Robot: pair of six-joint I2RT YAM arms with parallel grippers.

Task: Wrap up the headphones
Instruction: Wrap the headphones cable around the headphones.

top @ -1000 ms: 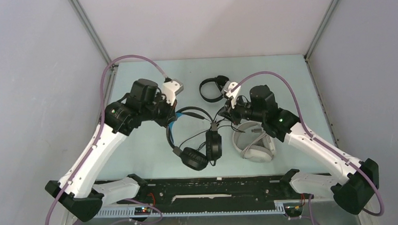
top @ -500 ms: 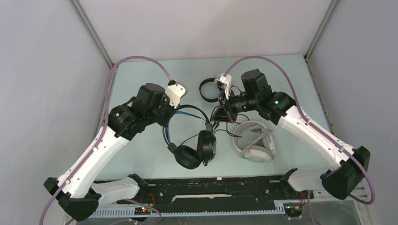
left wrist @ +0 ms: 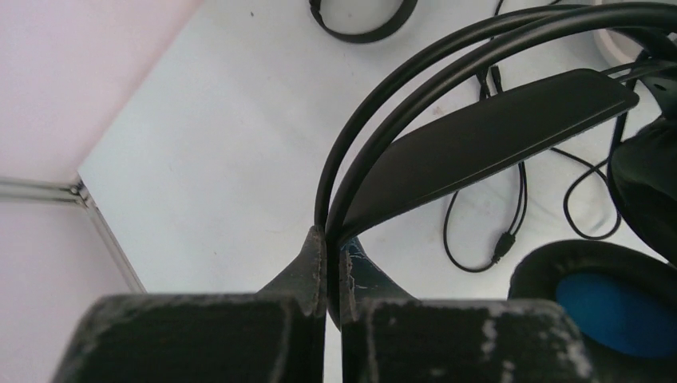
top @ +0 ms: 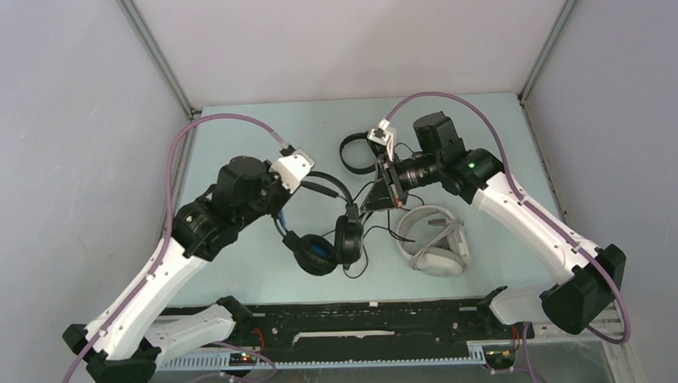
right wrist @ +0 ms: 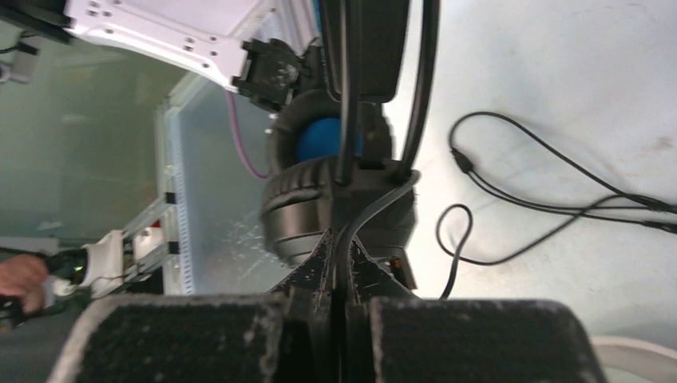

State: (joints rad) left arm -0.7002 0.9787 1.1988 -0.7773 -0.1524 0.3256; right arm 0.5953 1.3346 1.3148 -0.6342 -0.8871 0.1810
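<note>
Headphones are 3 in number: a bulky black headset [top: 325, 243] with blue lining held up above the counter at the middle, a white headset [top: 435, 248] to its right, and a small black headset [top: 357, 152] farther back. The left tool [left wrist: 329, 243] is clenched on the bulky black headset's headband, pinching the 2 thin arched wires beside the wide padded strap. The right tool [right wrist: 339, 243] is clenched on the same headset at 1 ear cup, nipping a thin strand there; whether that strand is cable or frame wire, I cannot tell. The 2 ear cups sit close together. A loose black cable [left wrist: 511, 207] loops over the counter between the bulky and white headsets. The white headset lies apart from both tools.
</note>
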